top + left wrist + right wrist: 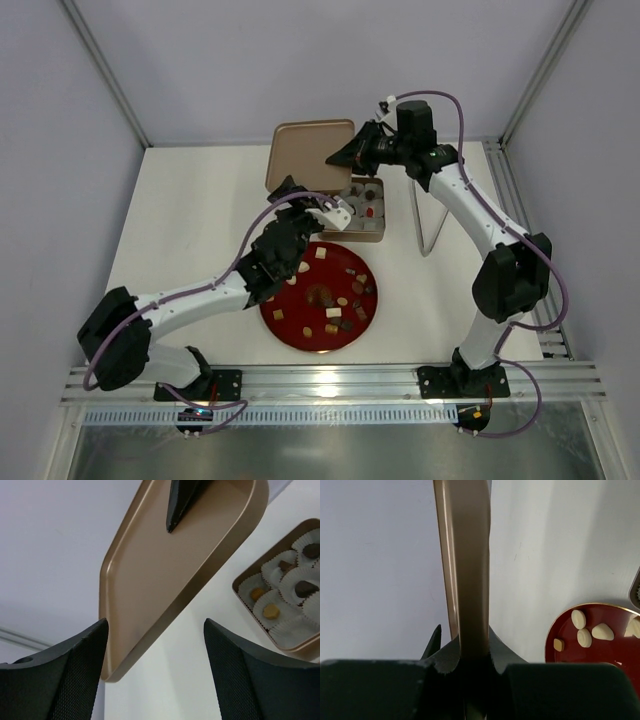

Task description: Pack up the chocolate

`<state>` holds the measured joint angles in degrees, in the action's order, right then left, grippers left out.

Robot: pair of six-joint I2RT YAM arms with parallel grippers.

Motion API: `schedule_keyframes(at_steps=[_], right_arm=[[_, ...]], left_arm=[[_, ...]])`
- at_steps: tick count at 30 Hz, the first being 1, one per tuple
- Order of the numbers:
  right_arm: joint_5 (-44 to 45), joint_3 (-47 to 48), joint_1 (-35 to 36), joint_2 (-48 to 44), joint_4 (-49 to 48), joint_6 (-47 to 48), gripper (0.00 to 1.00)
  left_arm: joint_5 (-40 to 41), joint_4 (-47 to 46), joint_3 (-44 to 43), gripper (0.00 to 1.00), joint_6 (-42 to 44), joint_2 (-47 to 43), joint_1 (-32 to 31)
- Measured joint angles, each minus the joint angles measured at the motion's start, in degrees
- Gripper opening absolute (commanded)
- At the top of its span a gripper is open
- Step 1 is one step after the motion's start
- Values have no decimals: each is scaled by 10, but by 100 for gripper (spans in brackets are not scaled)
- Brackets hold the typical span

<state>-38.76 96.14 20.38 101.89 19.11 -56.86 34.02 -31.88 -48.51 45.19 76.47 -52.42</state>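
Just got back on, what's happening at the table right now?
The right claw is shut on the edge of the lid, holding it tilted beside the open tin. The left claw hangs open and empty near the tin. A few chocolates sit in the tin's paper cups. Most of them lie on the red plate, so packing is only partly done.
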Motion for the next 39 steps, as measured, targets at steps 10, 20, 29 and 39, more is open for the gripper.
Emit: schedule_keyframes(at_steps=[10,20,29,39], right_arm=[[7,-14,0,-30,33,24,4],[21,-19,0,-30,61,42,4],[24,-24,5,-39,66,44,4],[37,-36,4,-66,50,50,20]], left_arm=[[16,-94,-19,65,118,82,0],[13,-125,-36,50,201,112,0],[9,-143,-48,22,244,141,4],[4,-152,-60,0,284,153,4]])
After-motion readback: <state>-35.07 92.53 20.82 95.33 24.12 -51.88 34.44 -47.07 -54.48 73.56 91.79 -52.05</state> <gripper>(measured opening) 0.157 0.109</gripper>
